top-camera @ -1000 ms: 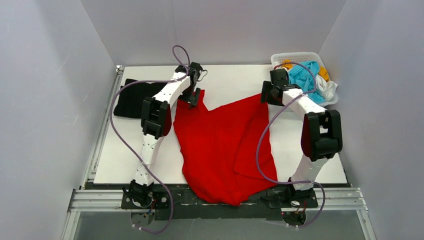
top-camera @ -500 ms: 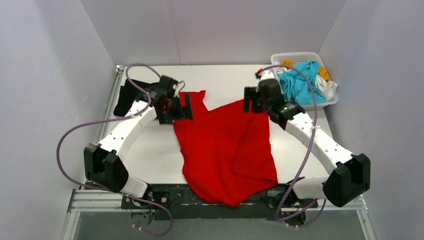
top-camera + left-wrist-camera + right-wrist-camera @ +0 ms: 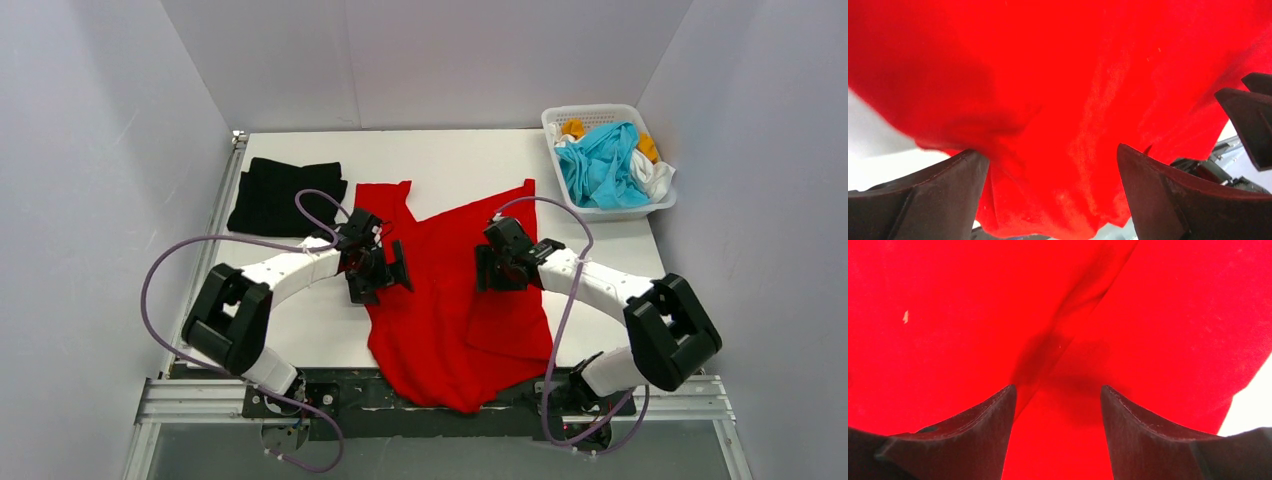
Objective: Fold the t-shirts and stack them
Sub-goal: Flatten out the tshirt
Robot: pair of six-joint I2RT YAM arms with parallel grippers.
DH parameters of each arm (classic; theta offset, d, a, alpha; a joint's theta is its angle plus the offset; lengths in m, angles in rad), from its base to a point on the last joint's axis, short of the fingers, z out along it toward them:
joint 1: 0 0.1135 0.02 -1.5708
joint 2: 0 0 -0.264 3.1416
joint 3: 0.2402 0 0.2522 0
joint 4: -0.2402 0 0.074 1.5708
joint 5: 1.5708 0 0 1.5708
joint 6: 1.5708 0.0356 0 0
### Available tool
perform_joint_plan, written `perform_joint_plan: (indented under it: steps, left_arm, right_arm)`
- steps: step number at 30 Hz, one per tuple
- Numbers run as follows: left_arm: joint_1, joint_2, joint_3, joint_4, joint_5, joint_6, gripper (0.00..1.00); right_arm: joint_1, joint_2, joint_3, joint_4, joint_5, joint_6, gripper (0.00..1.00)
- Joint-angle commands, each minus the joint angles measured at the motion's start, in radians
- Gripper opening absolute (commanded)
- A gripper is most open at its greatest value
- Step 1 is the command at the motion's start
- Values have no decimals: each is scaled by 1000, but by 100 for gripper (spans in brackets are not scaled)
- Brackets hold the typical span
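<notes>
The red t-shirt (image 3: 450,300) lies spread mid-surface (image 3: 300,330), its near hem hanging over the edge. Both pincers are low over it with jaws released: the left pincer (image 3: 382,278) at its left edge, the right pincer (image 3: 498,275) above a crease. The black t-shirt (image 3: 285,195) lies folded far left.

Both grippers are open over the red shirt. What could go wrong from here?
1. The red t-shirt hangs off the near edge of the table onto the base rail; a pull may snag it there.
2. Under the right gripper the cloth lies doubled along a crease, so a pinch might take only one layer and skew the fold.
</notes>
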Motion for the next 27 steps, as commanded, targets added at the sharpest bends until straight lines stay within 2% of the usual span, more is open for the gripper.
perform_joint_plan:
  steps: [1, 6, 10, 16, 18, 20, 23, 27]
  left_arm:
    - [14, 134, 40, -29, -30, -6, 98]
    - [81, 278, 134, -79, -50, 28, 98]
    - [147, 436, 308, -163, -57, 78, 98]
    - [228, 741, 833, -458, -66, 173, 98]
    - [236, 811, 1045, -557, -77, 204, 98]
    - [237, 835, 1156, -635, -73, 238, 98]
    - [233, 744, 1116, -649, -34, 255, 98]
    - [191, 449, 831, -558, -13, 271, 98]
  right_arm:
    - [2, 97, 24, 84, 38, 39, 70]
    - [-36, 212, 75, 93, 95, 29, 70]
    - [-108, 283, 132, 129, 83, -13, 70]
    - [-214, 377, 340, 67, 92, -85, 70]
    - [-214, 373, 400, 5, 136, -122, 70]
    - [-210, 338, 412, -4, 122, -144, 70]
    - [-185, 244, 378, 4, 68, -193, 69]
    - [-69, 181, 316, 10, -10, -225, 68]
